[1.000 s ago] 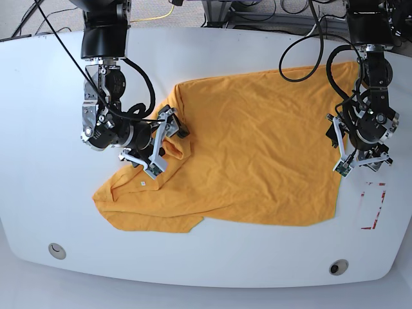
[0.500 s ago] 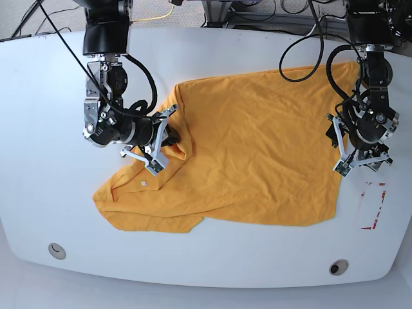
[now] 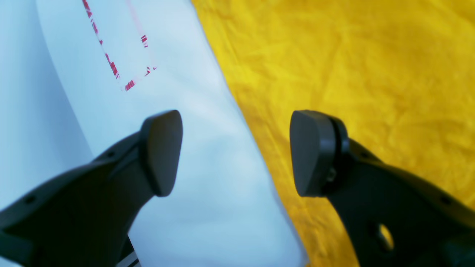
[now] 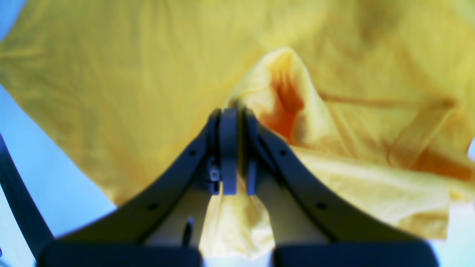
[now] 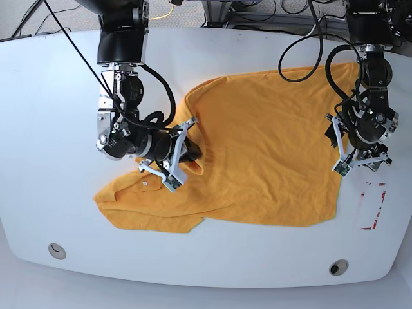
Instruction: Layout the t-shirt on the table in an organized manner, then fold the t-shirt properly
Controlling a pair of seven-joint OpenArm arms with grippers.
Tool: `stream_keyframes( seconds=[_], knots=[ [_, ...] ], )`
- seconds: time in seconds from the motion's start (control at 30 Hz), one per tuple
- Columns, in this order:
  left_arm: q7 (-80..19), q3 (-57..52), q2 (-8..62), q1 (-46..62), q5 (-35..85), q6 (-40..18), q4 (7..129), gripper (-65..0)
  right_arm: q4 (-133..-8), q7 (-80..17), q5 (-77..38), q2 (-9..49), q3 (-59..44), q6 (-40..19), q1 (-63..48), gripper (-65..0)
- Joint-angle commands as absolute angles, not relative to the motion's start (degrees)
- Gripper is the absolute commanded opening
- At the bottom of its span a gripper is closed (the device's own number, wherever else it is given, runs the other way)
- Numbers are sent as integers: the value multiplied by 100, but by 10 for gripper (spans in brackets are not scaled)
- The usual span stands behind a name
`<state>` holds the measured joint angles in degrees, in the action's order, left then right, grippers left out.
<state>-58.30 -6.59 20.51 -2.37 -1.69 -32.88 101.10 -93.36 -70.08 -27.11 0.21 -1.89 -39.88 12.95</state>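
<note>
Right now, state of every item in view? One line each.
t-shirt: spread but wrinkled, unfolded, one part bunched and pinched up.
right tool: shut on the t-shirt fold.
left tool: open, empty, straddling the shirt edge.
table: partly covered by shirt.
red-tape rectangle: uncovered, beside the shirt.

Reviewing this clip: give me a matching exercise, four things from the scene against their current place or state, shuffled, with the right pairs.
Things:
1. right claw
2. left claw
3. t-shirt
4. red tape outline

States:
A. spread over the white table, bunched at one spot
B. bare, beside the shirt's edge
C. shut on a pinch of fabric
D. open, holding nothing, over the shirt's edge

Pairs: 1-C, 2-D, 3-A, 4-B
</note>
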Motion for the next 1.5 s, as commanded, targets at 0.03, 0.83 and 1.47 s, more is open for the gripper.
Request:
stream_keyframes(
  seconds=[0.03, 0.83, 1.47],
  knots=[
    [-5771, -699, 2149, -330, -189, -3266, 10255, -222, -9288, -6853, -2818, -154, 31, -4000, 1675, -615],
    [-5771, -699, 2246, -338, -189, -3266, 10255, -222, -9262, -6853, -2888, 593, -92, -3503, 1877, -62],
    [-5771, -690, 2237, -356, -180, -3266, 10246, -222, -9560, -6844, -3310, 1147, -998, -4000, 629, -67]
  ],
)
